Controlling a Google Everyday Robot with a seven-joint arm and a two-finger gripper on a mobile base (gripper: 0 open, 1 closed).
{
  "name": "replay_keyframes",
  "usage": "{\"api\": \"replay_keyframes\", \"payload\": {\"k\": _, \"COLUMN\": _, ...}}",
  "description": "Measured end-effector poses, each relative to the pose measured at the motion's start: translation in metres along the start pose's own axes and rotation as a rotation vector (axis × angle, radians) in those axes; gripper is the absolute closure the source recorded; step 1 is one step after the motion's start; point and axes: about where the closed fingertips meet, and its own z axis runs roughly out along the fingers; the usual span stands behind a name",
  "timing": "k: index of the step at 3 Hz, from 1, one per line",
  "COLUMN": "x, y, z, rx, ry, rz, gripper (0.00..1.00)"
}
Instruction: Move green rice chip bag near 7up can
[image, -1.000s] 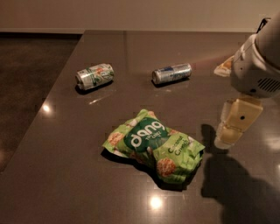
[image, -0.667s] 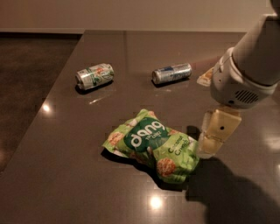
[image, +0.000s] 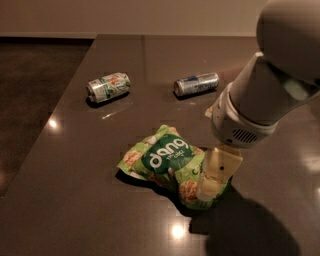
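The green rice chip bag (image: 165, 162) lies crinkled on the dark table, a little below the middle of the camera view, its white "dang" lettering facing up. The 7up can (image: 108, 87) lies on its side at the left back, silver and green with a red-orange spot. My gripper (image: 214, 179) hangs from the large white arm at the right and is down over the right end of the bag, its pale finger overlapping the bag's edge. The arm hides the rest of the gripper.
A silver can with blue markings (image: 196, 83) lies on its side behind the bag, right of the 7up can. The table's left edge (image: 60, 105) runs diagonally, with dark floor beyond it. Ceiling lights glint off the tabletop.
The arm has swung left and forward from the right edge, bringing the gripper down from beside the bag onto its right end. The bag and both cans have not moved.
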Motion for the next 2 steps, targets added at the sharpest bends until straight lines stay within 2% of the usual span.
{"api": "replay_keyframes", "payload": {"k": 1, "x": 0.0, "y": 0.0079, "z": 0.0206, "rx": -0.012, "ry": 0.017, "rz": 0.045, "gripper": 0.02}}
{"api": "replay_keyframes", "payload": {"k": 2, "x": 0.0021, "y": 0.0096, "z": 0.0296, "rx": -0.017, "ry": 0.04, "rz": 0.073, "gripper": 0.23}}
